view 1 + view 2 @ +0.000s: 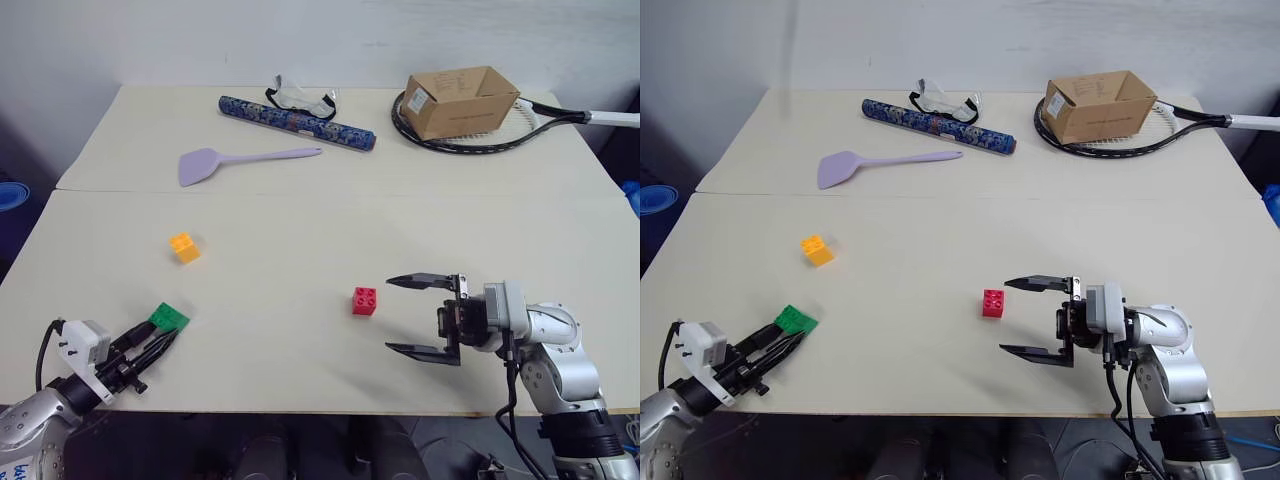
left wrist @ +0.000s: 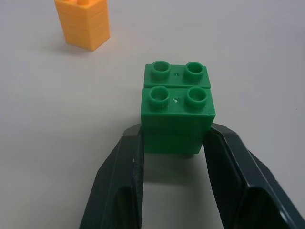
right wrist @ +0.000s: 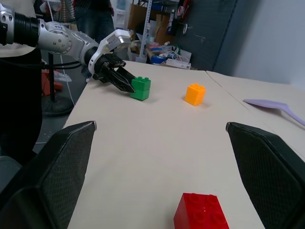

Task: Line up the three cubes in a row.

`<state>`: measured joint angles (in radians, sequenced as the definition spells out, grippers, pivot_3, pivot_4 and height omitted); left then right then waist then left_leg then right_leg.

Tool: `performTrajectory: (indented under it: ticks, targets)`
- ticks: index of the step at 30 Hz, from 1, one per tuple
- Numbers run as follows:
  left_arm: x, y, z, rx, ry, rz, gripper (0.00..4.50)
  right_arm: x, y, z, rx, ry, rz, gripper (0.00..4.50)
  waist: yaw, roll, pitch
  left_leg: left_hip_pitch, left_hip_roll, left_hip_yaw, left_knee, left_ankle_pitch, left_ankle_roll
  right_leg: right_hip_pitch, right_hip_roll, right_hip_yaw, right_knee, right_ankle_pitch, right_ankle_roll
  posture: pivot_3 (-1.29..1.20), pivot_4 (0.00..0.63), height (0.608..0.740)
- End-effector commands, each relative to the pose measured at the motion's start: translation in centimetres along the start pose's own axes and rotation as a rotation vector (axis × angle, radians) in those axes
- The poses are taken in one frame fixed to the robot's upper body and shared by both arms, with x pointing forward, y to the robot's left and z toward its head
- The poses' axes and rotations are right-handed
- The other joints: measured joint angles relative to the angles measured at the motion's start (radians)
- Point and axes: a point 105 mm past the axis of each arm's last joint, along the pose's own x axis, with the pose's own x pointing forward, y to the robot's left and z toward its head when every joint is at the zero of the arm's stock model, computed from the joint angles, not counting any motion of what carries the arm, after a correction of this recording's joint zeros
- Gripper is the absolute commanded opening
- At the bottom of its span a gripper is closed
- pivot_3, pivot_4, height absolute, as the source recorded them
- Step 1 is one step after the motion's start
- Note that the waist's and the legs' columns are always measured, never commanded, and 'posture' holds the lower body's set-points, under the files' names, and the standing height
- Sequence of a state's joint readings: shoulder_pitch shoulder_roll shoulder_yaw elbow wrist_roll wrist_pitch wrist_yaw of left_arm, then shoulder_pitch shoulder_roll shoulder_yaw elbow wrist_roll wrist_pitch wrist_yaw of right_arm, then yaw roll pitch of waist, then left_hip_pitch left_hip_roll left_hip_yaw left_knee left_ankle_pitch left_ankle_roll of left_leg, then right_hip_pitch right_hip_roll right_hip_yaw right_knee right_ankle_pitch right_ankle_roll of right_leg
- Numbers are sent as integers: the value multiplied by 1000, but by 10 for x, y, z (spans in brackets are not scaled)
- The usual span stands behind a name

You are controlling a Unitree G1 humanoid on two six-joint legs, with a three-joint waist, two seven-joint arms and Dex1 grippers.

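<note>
My left fingers [image 2: 143,157] pinch the green cube [image 2: 177,112] (lower left); my right fingers [image 1: 410,315] gape beside the red cube [image 1: 365,301].

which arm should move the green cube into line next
Left, likely. The left gripper is already shut on the green cube, while the right gripper stands open beside the red cube.

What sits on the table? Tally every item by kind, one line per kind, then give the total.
Small plastic studded toy bricks: 3 — red, green, yellow-orange
Lilac plastic spatula: 1
Blue patterned rolled tube: 1
Clear safety goggles: 1
Open brown cardboard box: 1
Black-framed racket: 1
Total: 8
</note>
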<state>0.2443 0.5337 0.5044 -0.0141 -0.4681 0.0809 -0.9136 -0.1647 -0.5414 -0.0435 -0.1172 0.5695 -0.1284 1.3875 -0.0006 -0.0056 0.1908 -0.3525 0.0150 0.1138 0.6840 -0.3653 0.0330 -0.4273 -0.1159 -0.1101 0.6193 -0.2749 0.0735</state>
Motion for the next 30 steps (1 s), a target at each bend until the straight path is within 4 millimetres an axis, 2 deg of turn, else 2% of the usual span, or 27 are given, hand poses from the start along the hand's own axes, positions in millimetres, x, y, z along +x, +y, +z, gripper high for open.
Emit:
performTrajectory:
  ticks: [1,5,8,12,14,17,20,24,30]
  targets:
    - [5,-4,11,42,-4,-110,1453,-3,1,8,-40,8,-16,4500,0,0,0,0,0,0,0,0,0,0,0,0,0,0,0,0,150,740]
    - [27,-22,35,190,22,-397,1453,-13,3,9,-33,38,-50,4500,5,0,0,0,0,0,0,0,0,0,0,-1,0,0,0,0,150,740]
    - [50,-39,51,247,103,-653,1453,-21,7,8,-16,70,-67,4500,4,-1,0,0,-1,0,0,0,0,0,0,0,0,0,0,0,150,740]
    - [95,-53,74,381,77,-818,1453,-28,11,6,7,105,-90,4500,4,0,0,0,-1,1,1,1,1,1,1,-1,3,0,0,0,150,740]
    - [107,-59,79,399,72,-880,1453,-29,11,6,11,115,-96,4500,-1,0,0,-1,-1,3,1,2,1,0,3,-3,4,1,1,0,150,740]
    - [145,-77,75,469,94,-994,1453,-38,13,7,11,147,-151,4500,2,0,0,0,-1,6,1,2,2,-1,7,-6,4,1,2,0,150,740]
    - [164,-84,69,492,103,-1023,1453,-43,18,9,12,168,-192,4500,7,-1,0,-1,-2,6,4,3,2,0,10,-6,4,2,3,0,150,740]
    - [174,-90,62,498,112,-1039,1453,-48,25,10,20,189,-243,4500,2,-1,0,-1,-1,6,4,2,3,0,9,-5,4,2,4,0,150,740]
    - [176,-88,53,472,144,-1024,1453,-56,34,4,47,222,-288,4500,4,-1,0,-2,-1,5,7,2,4,0,5,-5,5,2,4,0,150,740]
